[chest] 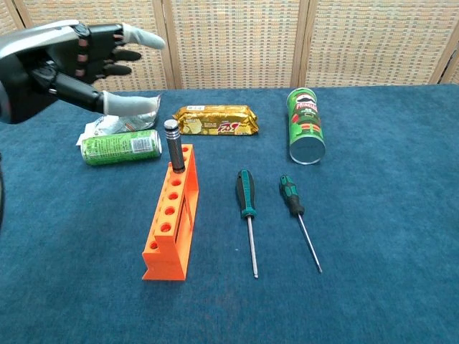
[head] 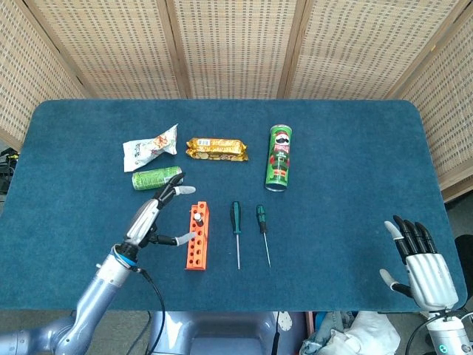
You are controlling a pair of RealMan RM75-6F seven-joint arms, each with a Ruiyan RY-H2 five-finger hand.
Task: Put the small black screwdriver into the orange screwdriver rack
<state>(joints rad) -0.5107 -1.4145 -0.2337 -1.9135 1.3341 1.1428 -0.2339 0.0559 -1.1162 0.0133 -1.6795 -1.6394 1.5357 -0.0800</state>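
Observation:
The small black screwdriver (chest: 173, 146) stands upright in the second hole from the far end of the orange rack (chest: 172, 216), its silver cap on top; in the head view the small black screwdriver (head: 197, 216) shows as a small dot in the orange rack (head: 196, 238). My left hand (chest: 68, 64) is raised above and to the left of the rack, fingers spread, holding nothing; in the head view the left hand (head: 154, 217) is beside the rack's left side. My right hand (head: 422, 265) is held open above the near right corner of the table, far from everything.
Two green-handled screwdrivers (chest: 247, 213) (chest: 297, 216) lie right of the rack. A green can (chest: 120, 145), a white snack bag (head: 150, 146), a gold biscuit pack (chest: 216, 119) and a green chip tube (chest: 305, 135) lie further back on the blue table (head: 355, 170).

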